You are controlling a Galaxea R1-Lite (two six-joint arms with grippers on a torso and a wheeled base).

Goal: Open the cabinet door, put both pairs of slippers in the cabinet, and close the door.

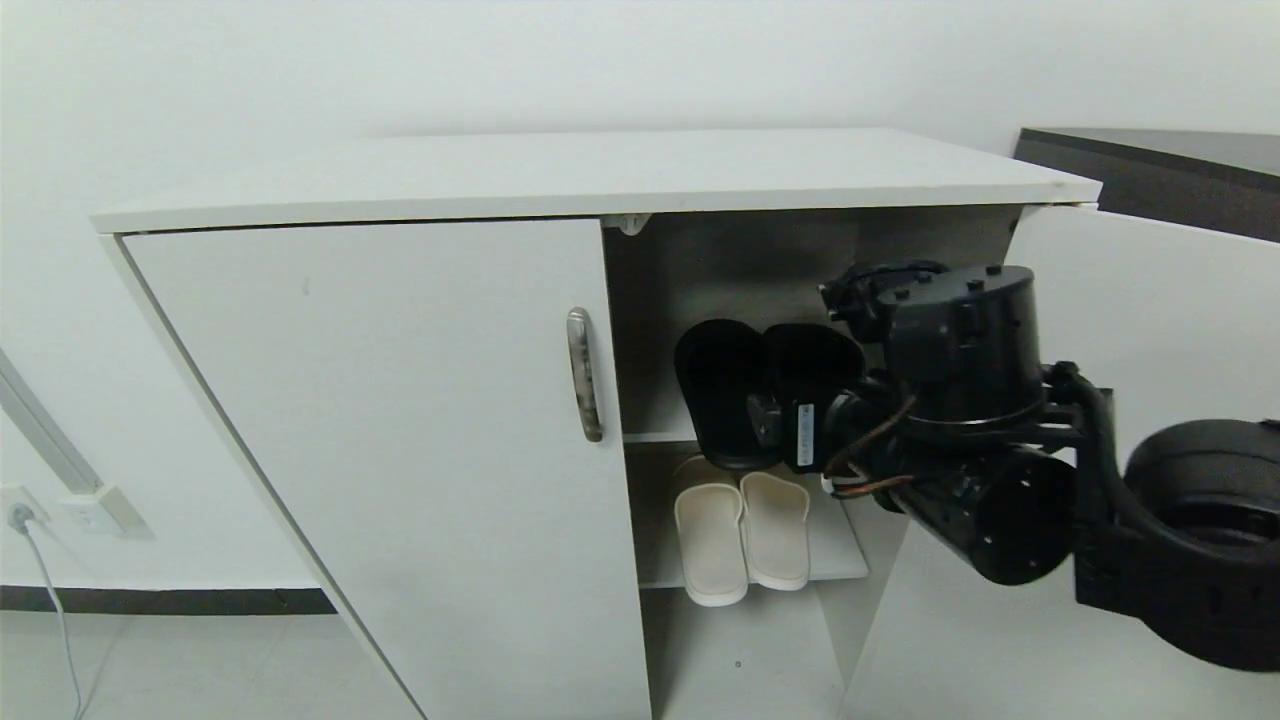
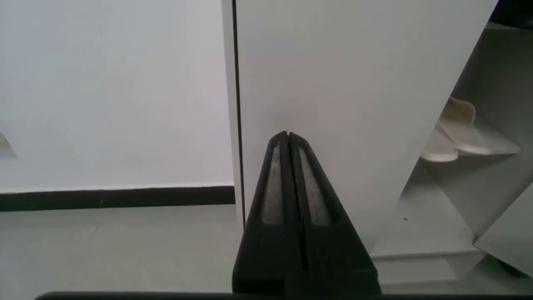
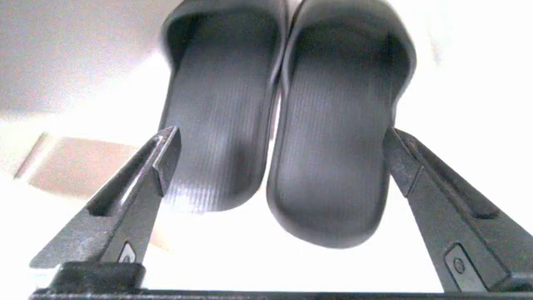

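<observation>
Jaws: right gripper [image 3: 281,150] spread wide around black slippers [image 1: 730,390], seemingly let go on upper shelf [image 1: 655,438], 12 o'clock of white slippers [image 1: 740,535]; left gripper [image 2: 288,142] pinched empty; both pairs in cabinet [image 1: 600,175], only the open door [image 1: 1150,290] at 3 o'clock left to close.

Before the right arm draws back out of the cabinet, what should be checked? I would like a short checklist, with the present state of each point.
1. The white slippers lie on the lower shelf: ok.
2. The black slippers are inside the upper compartment: ok.
3. The black slippers rest steadily: cannot tell; they stand tilted and the right arm hides their lower ends.
4. The right gripper is open, a finger on each side of the black slippers: ok.
5. The right door is open wide for the arm to leave: ok.
6. The left gripper is shut, outside the cabinet: ok.
</observation>
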